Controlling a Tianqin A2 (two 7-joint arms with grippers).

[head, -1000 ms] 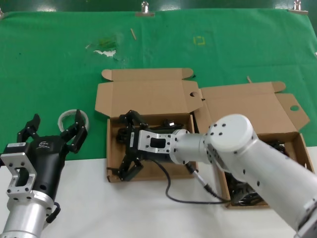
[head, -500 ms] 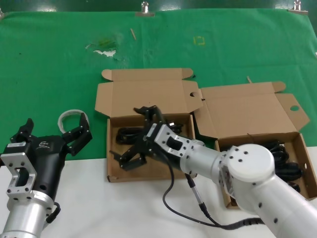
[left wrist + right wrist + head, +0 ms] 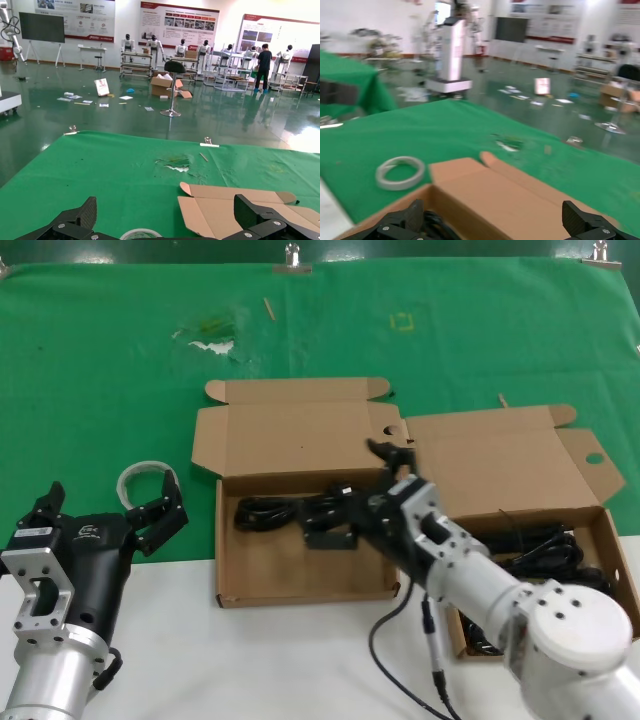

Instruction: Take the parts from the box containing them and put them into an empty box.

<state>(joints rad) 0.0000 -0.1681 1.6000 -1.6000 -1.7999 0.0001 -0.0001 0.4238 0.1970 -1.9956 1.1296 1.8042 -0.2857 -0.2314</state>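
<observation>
Two boxes lie open in the head view: a cable point(image 3: 262, 510) rests in the left box point(image 3: 300, 570), more remain in the right box point(image 3: 610, 540). Right claw point(image 3: 375, 475) spread, empty. Left wrist view: left claw point(image 3: 165, 220) wide open, idle. Right wrist view: fingers point(image 3: 580, 220) apart, nothing held.

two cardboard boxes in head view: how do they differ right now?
The left box holds one black cable bundle along its back wall and shows mostly bare floor; the right box is crowded with cables. The right gripper is over the left box's right rear corner; the right box has that arm across its front. The left box sits squarer to the camera, the right box skewed. Both are shallow brown mailers with lids open.
</observation>
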